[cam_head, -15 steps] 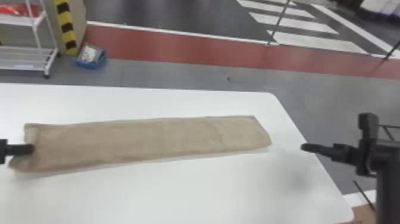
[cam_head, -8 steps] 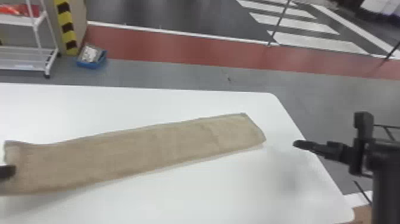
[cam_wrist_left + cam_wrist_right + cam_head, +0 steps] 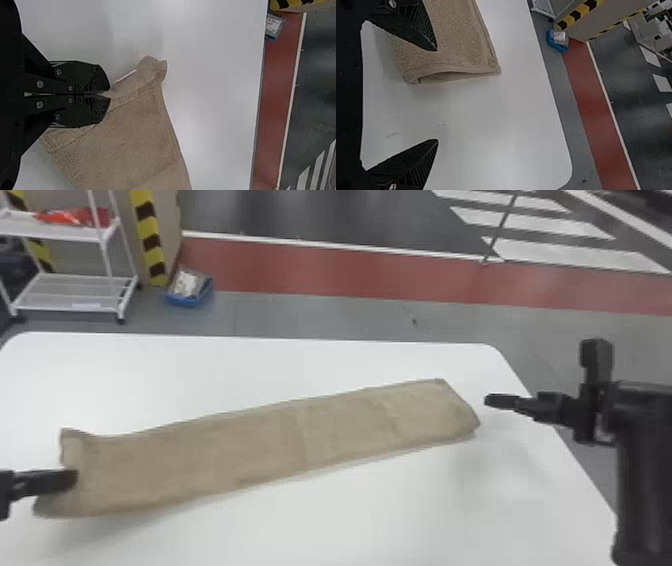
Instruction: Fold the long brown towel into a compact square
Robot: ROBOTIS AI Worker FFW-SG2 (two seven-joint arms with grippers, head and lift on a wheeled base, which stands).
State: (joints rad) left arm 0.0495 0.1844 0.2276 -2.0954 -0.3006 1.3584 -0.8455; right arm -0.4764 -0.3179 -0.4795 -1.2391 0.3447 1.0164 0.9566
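As L gripper (image 3: 110, 95), clamped on L end of brown towel (image 3: 250, 450), prob. holds it to square up a fold, R gripper (image 3: 436, 95) stands open nr. R edge of table (image 3: 350, 515), towel lying thereon, long axis slanting, front L toward far R corner.

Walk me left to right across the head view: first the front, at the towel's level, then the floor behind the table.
Front: left gripper → towel → right gripper.
Behind: white cart → blue box → thin pole.
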